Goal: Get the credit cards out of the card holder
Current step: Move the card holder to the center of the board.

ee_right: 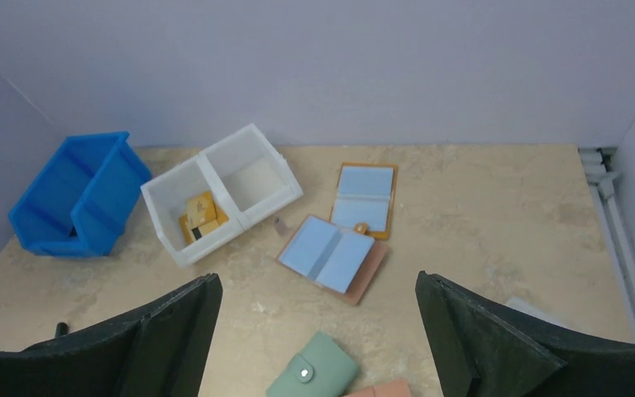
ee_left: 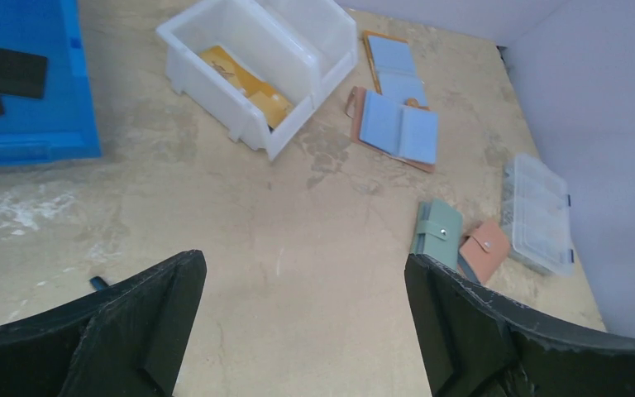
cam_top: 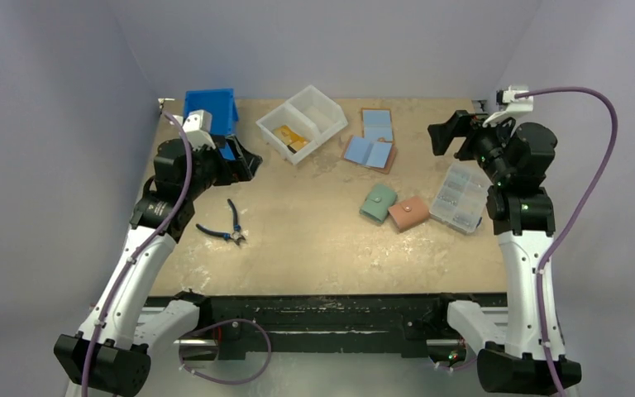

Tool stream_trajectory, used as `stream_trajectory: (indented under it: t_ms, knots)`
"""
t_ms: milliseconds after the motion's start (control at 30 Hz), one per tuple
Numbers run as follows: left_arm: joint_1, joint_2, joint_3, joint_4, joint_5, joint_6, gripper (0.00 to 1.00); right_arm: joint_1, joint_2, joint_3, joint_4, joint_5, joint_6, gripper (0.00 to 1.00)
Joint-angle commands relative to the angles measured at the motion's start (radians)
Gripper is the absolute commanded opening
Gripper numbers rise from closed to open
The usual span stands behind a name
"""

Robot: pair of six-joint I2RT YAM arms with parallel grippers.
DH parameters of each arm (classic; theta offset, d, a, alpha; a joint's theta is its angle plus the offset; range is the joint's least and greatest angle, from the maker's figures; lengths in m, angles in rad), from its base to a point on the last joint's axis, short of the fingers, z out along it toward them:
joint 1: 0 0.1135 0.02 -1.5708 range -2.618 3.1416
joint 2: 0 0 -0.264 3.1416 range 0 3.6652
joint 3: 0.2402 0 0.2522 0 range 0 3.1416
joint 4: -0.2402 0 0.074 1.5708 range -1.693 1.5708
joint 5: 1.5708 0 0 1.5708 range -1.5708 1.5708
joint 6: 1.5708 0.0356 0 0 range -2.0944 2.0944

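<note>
– Teal-green soft folding wallet [cam_top: 378, 203] sits snapped shut right of centre in the top cam, touching a salmon-pink snap wallet [cam_top: 408, 212]. White two-compartment plastic bin [cam_top: 321, 116] holds tan-orange plastic cards [cam_top: 290, 136] in its left half. Left gripper [cam_top: 246, 162] and right gripper [cam_top: 448, 132] are both raised.
– Left wrist cam: fingers [ee_left: 145, 322] spread wide, gripping nothing. Blue plastic bin [ee_left: 41, 132] is cropped, dark flat pieces [ee_left: 4, 70] inside, can't tell what.
– Right wrist cam: fingers [ee_right: 157, 331] wide apart too. Wallet's clipped by the bottom edge, contents hidden.

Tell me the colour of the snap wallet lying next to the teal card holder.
Salmon pink. The wallet shows best in the top external view.
</note>
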Motion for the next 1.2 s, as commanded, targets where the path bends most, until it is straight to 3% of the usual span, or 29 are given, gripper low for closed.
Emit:
stream_trajectory:
  t_ms: [0,200,333,500,600,700,1167]
  knots:
    - [0.000,-0.005,-0.029,0.084,0.150,-0.045,0.98,-0.009,0.009,-0.024,0.032,0.031,0.028,0.99]
    - [-0.037,0.052,-0.070,0.145,0.239,-0.099,0.99,-0.010,-0.008,-0.086,0.077,-0.003,0.009,0.99]
    - [-0.187,0.103,-0.081,0.172,0.138,-0.091,0.99,-0.009,-0.039,-0.181,0.121,-0.059,-0.045,0.99]
    - [-0.379,0.215,-0.067,0.188,-0.026,-0.040,0.94,-0.010,-0.078,-0.367,0.205,-0.297,-0.217,0.99]
    - [-0.461,0.271,-0.096,0.296,-0.077,-0.029,0.92,-0.010,-0.125,-0.451,0.270,-0.417,-0.282,0.99]
    - [-0.518,0.329,-0.111,0.407,-0.091,-0.048,0.92,-0.010,-0.136,-0.459,0.218,-0.493,-0.385,0.99]
    - [-0.532,0.533,-0.285,0.889,0.003,-0.319,0.94,-0.019,-0.157,-0.530,0.235,-0.554,-0.380,0.99]
